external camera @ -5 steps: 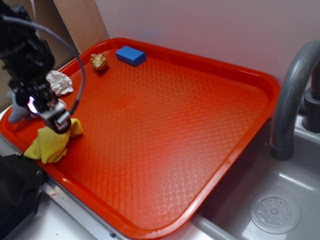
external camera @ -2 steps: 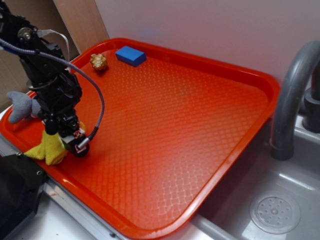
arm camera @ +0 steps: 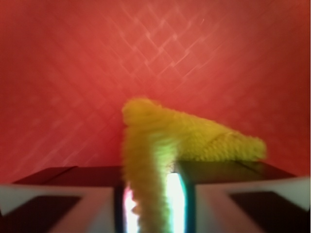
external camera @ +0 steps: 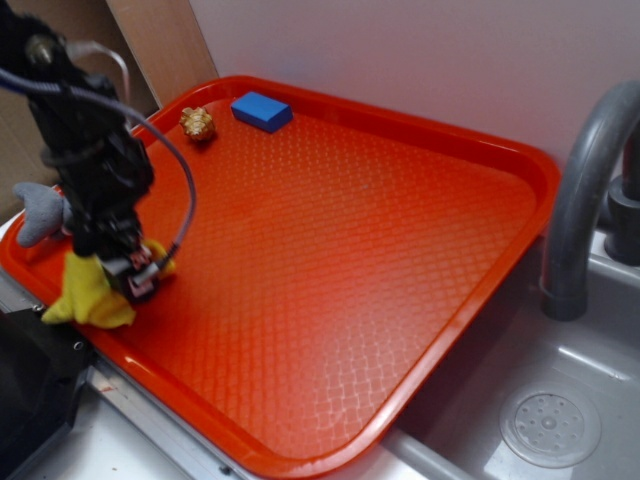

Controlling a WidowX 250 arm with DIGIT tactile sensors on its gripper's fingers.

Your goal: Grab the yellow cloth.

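The yellow cloth [external camera: 85, 295] lies bunched at the front-left corner of the red tray [external camera: 350, 250]. My gripper [external camera: 135, 278] stands over its right part, pointing down, with the black arm above it. In the wrist view a ribbed fold of the yellow cloth [arm camera: 194, 133] rises off the tray and runs down between the two fingers of the gripper [arm camera: 154, 196], which are shut on it. The rest of the cloth drapes to the right across the right finger [arm camera: 243, 194].
A grey plush toy [external camera: 35, 212] sits at the tray's left edge behind the arm. A gold crumpled lump [external camera: 198, 123] and a blue block [external camera: 262, 110] lie at the far corner. A grey faucet [external camera: 590, 190] and sink drain [external camera: 550, 425] are to the right.
The arm came down over the cloth and rotated, then shifted slightly left. The cloth is now pulled up into a fold between the fingers.
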